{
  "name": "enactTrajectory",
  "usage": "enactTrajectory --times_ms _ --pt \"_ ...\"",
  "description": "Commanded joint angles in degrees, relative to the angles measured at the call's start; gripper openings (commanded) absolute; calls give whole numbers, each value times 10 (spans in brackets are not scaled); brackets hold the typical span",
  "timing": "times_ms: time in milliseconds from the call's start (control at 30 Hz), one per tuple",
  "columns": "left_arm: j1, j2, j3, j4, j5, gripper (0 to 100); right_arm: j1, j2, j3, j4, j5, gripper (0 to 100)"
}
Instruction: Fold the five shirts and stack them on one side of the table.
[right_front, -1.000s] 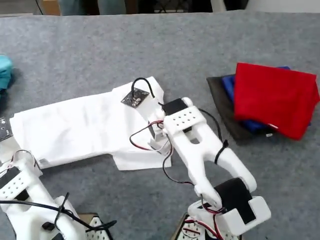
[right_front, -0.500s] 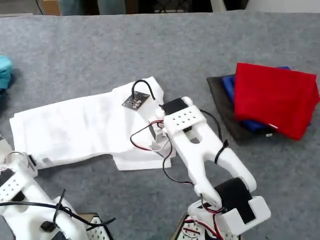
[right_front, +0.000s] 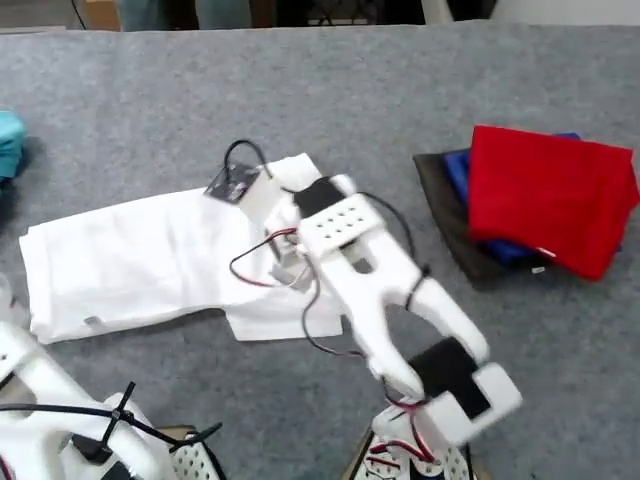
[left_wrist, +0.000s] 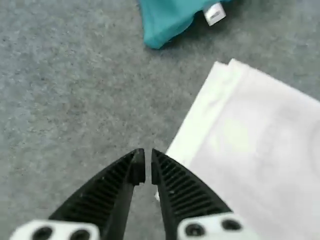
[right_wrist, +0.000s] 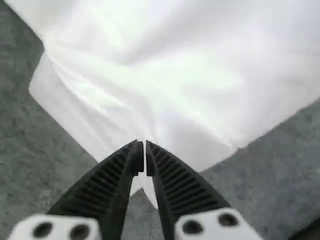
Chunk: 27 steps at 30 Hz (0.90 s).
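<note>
left claw (left_wrist: 148, 167): you've got it closed, over the tabletop (right_front: 400, 90), just beside the white shirt (right_front: 150, 250)
right claw (right_wrist: 145, 150): closed, over the white shirt's edge
white shirt: flat, centre-left
folded stack (right_front: 550, 195): right side, red on top

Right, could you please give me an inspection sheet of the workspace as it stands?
Surface: grey table.
Job's things: white shirt folded in half lengthwise; red shirt atop blue shirt and dark shirt, stacked at one side; teal shirt at opposite edge.
Clutter: nothing seen.
Hands: left hand shut beside white shirt's edge; right hand shut over white shirt.
Cables: red and black wires looped on right arm.
Surroundings: indistinct beyond far edge.
</note>
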<state>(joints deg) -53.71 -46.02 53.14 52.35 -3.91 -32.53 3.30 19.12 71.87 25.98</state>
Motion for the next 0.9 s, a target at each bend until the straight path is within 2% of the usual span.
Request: enactTrajectory --times_ms 0,133,333,433,567,667,867 --pt "80 17 32 -111 67 29 -15 49 -29 -69 -52 17" --pt "153 69 79 -245 105 30 -11 91 -50 -106 -91 17" --pt "161 197 73 -375 135 30 -14 105 -65 -105 -92 17" --pt "160 278 26 -375 135 29 -15 105 -66 -65 -91 14" --pt "138 374 -74 -303 135 29 -15 105 -65 -10 -91 15" --pt "130 414 -116 -286 133 29 -19 105 -65 17 -91 15" --pt "125 425 -129 -307 132 29 -99 105 -62 55 -87 15"
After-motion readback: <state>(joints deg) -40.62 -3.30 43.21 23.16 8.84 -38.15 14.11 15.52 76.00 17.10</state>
